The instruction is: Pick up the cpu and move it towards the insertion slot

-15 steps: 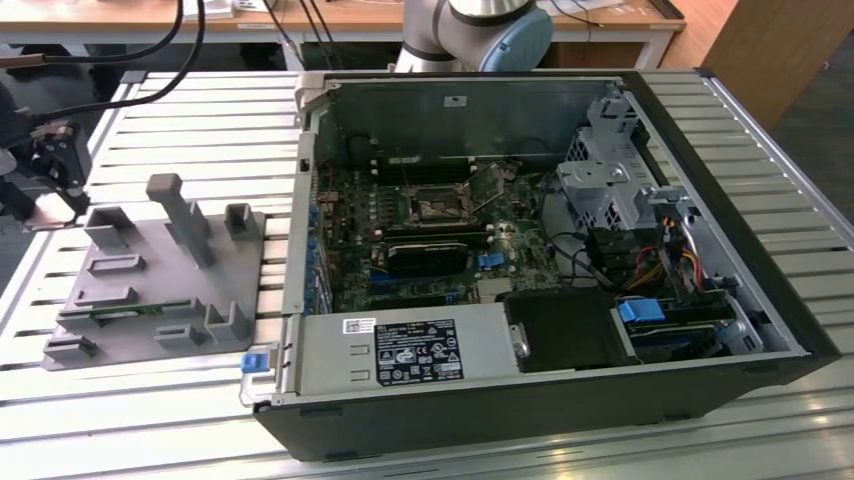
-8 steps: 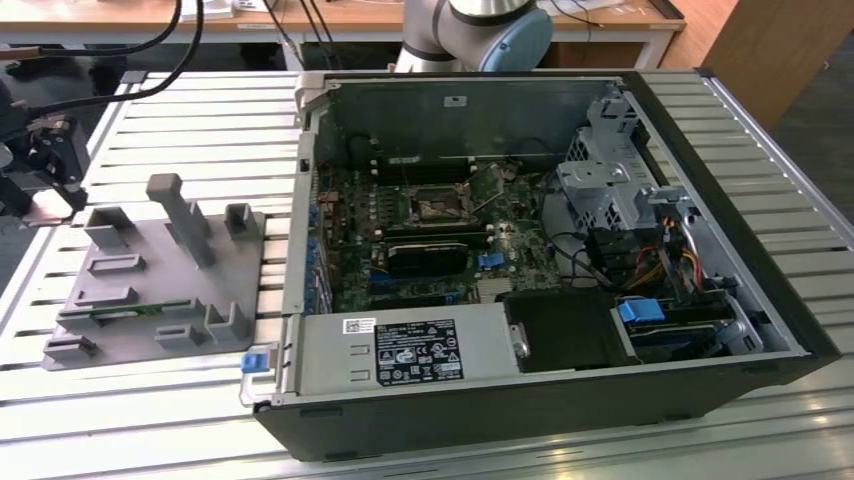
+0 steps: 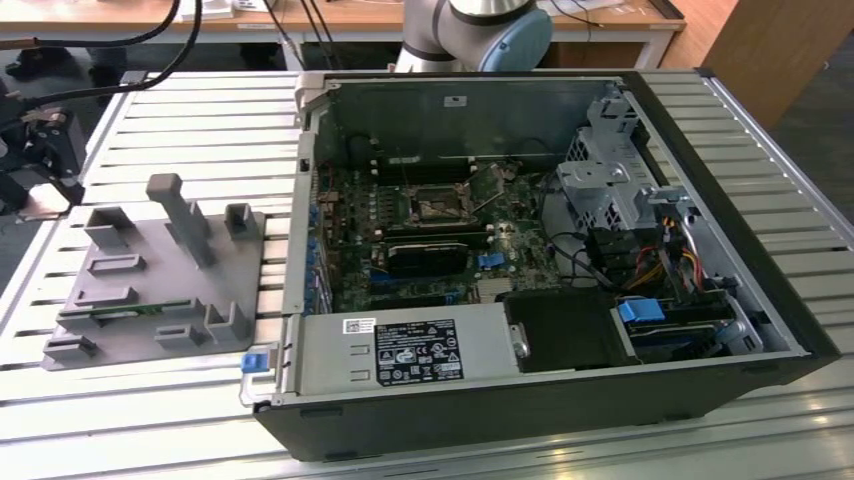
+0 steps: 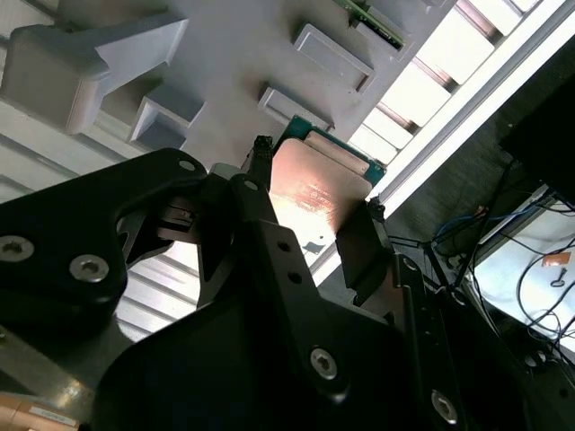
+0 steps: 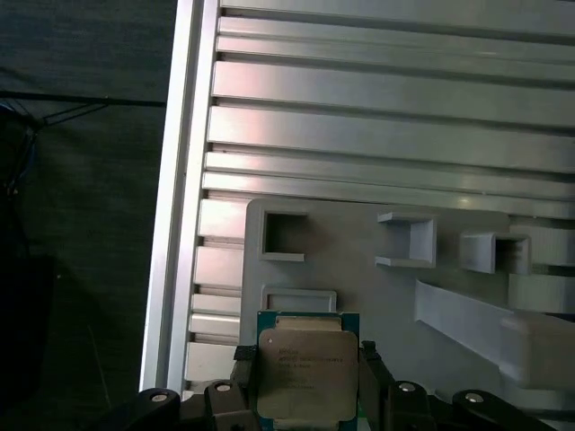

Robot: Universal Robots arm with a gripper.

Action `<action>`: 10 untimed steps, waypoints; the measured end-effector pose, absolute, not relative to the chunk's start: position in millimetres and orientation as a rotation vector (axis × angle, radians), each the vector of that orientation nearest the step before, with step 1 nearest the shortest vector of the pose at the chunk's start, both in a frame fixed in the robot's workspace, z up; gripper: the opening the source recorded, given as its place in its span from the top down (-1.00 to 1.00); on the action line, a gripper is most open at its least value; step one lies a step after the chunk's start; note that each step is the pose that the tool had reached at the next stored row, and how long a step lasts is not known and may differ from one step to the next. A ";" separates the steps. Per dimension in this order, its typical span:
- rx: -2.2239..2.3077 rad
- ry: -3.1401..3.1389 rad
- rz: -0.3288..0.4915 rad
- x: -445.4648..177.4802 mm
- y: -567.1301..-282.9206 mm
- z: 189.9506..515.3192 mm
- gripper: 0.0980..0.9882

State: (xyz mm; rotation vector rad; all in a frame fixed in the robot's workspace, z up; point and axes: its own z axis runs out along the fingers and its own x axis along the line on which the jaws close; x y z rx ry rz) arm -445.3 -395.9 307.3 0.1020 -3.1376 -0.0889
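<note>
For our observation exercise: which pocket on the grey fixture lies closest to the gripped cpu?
The low flat rectangular frame right beside the cpu in the first wrist view; the taller-walled pockets sit farther off.

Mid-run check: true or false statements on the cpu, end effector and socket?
1. The end effector clasps the cpu by two opposite edges. True.
2. The cpu sits in the insertion slot. False: it is at the grey fixture, outside the computer case.
3. The grey fixture lies to the exterior view's right of the computer case. False: to its left.
4. The insertion slot is inside the open computer case. True.
</note>
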 end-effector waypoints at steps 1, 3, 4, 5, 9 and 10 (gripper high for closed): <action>0.102 -3.138 -0.089 -445.3 -395.7 308.5 0.01; 0.102 -3.138 -0.089 -445.3 -395.2 311.0 0.01; 0.102 -3.137 -0.089 -445.3 -395.0 312.2 0.01; 0.102 -3.137 -0.089 -445.3 -394.9 313.3 0.01; 0.102 -3.138 -0.089 -445.3 -393.9 317.5 0.01; 0.102 -3.138 -0.089 -445.3 -393.7 318.6 0.01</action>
